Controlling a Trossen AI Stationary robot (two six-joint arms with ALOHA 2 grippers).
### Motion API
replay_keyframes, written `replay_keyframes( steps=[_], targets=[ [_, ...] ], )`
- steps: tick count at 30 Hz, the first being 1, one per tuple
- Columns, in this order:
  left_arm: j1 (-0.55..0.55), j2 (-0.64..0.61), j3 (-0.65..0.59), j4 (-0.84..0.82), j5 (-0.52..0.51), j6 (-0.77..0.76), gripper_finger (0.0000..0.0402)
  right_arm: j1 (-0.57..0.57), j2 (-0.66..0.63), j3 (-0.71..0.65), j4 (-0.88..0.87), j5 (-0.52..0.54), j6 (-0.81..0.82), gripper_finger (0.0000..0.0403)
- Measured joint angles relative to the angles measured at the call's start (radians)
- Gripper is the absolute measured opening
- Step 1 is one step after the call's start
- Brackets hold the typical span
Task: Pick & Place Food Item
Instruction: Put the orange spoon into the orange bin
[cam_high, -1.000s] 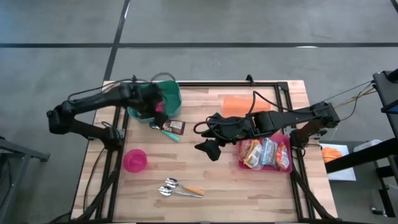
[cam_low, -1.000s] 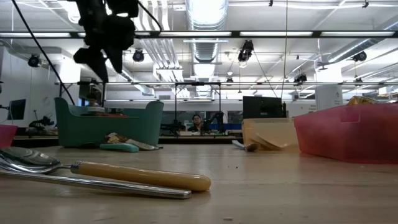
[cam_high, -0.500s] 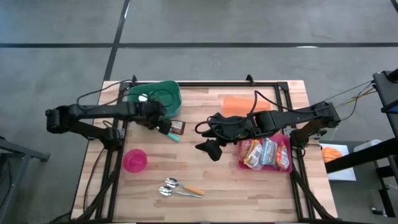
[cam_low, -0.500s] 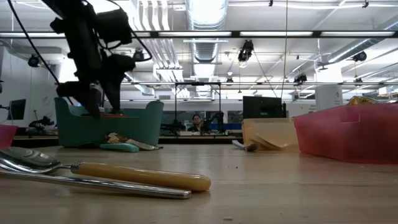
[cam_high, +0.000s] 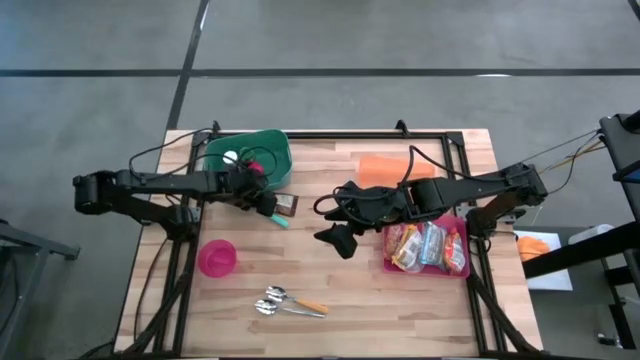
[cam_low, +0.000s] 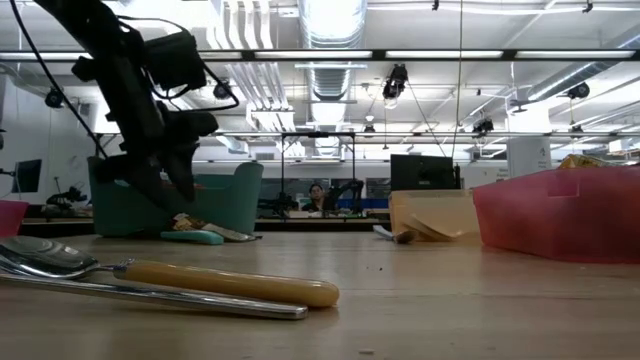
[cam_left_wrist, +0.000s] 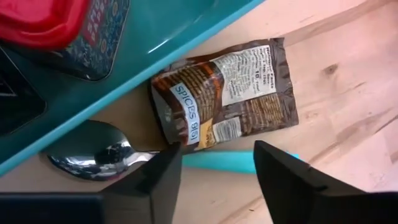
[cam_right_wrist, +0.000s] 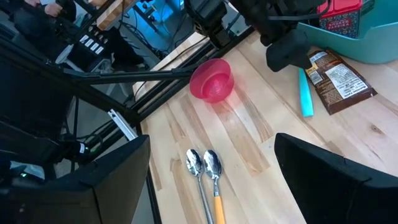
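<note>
Your left gripper (cam_left_wrist: 214, 171), fingers spread, hovers over the brown spice packet (cam_left_wrist: 224, 93) lying ungrasped on the tabletop (cam_left_wrist: 348, 74); pickup remains.

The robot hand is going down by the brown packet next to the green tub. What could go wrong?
The left gripper, jaws open, hangs over the brown spice packet. Two things might go wrong:

1. A teal-handled spoon lies right beside the packet, so the jaws may pinch its handle instead, or both together.
2. The packet lies flat against the green plastic tub. The jaws could slide over it or bump the tub wall.
</note>
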Motion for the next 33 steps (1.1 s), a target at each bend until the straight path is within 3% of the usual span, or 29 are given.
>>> replay_keyframes(
  steps=[7, 16, 24, 33],
  targets=[
    [0.0, 0.0, -0.026, 0.018, -0.029, 0.002, 0.0153, 0.0, 0.0, 0.0, 0.0, 0.0, 0.0, 0.0338],
    [0.0, 0.001, -0.012, 0.022, 0.017, -0.011, 0.0149, 0.0, 0.0, 0.0, 0.0, -0.001, 0.0, 0.0338],
    [-0.093, 0.0, 0.073, 0.001, 0.154, 0.315, 0.0149, 0.0, 0.0, 0.0, 0.0, -0.002, -0.001, 0.0338],
    [-0.389, -0.001, 0.153, -0.015, 0.178, 0.583, 0.015, 0.0, 0.0, 0.0, 0.0, -0.004, -0.008, 0.0338]
  ],
)
